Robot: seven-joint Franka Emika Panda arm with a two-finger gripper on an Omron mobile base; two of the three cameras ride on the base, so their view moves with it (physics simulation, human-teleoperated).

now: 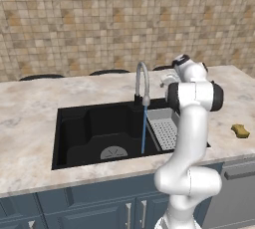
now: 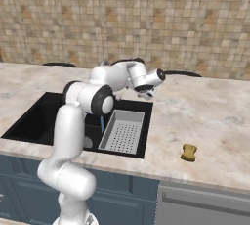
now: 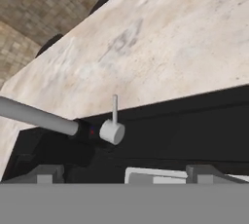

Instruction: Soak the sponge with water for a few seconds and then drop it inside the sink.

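Already the water (image 1: 144,128) runs into the sink (image 1: 79,133); the gripper (image 2: 149,92), apparently empty with fingers spread, hovers by the faucet (image 1: 142,81). Next, swing toward four o'clock, where the sponge (image 2: 188,152) lies on the counter (image 2: 205,116), and descend squarely.

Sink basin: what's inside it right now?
Inside the sink: the water stream falling near the round drain, and a grey strainer tray at its right end. The arm covers part of the tray. The sponge lies on the counter.

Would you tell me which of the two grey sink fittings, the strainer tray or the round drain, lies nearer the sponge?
The perforated strainer tray, at the basin's right end toward the sponge; the drain sits farther left.
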